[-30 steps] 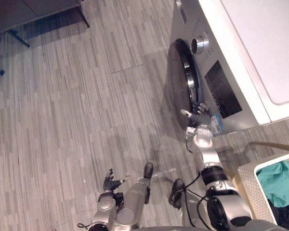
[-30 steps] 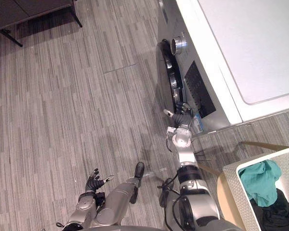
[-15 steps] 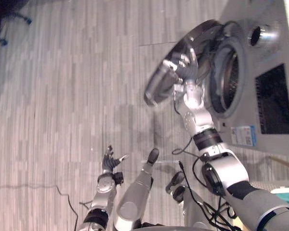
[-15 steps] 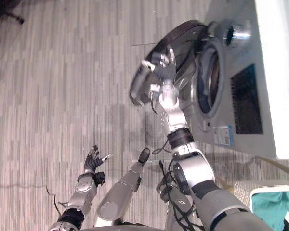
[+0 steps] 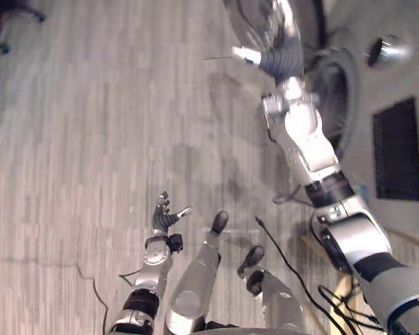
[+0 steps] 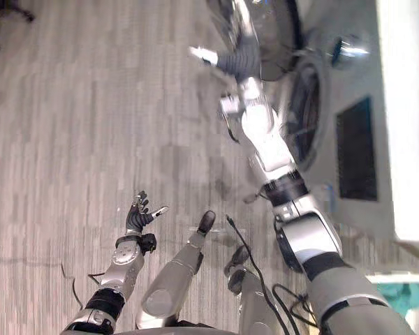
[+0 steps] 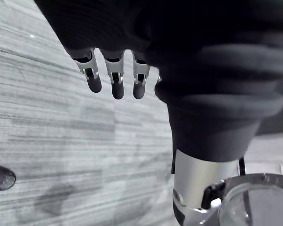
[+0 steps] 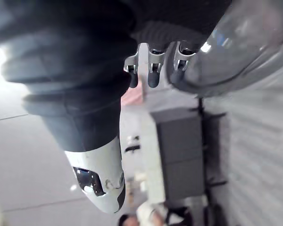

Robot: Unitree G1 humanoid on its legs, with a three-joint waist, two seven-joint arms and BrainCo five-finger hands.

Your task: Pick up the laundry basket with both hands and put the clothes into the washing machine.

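Has swung the door point(image 5: 246, 15) of the washing machine point(image 5: 391, 77) much wider than half a second ago, carrying the right hand point(image 5: 279, 56) up and away from the drum opening point(image 5: 342, 98). Lays that hand's fingers, nearly straight, against the door's glass bowl, with the thumb jutting out to the side; curls round nothing. Stretches the right arm long across the machine's front to get there. Holds the left hand point(image 5: 164, 216) low over the wood-look floor point(image 5: 77, 139), about where it hung before, fingers spread and relaxed, empty. Leaves the laundry basket point(image 6: 397, 278) far behind both hands: seen as a strip of white rim at the lower right corner of the right eye view, close by the right shoulder, with a scrap of teal clothes point(image 6: 405, 296) inside. Touches the basket with neither hand. Keeps the right hand well apart from it, up at the door, and the left hand well apart too, off on the other side.
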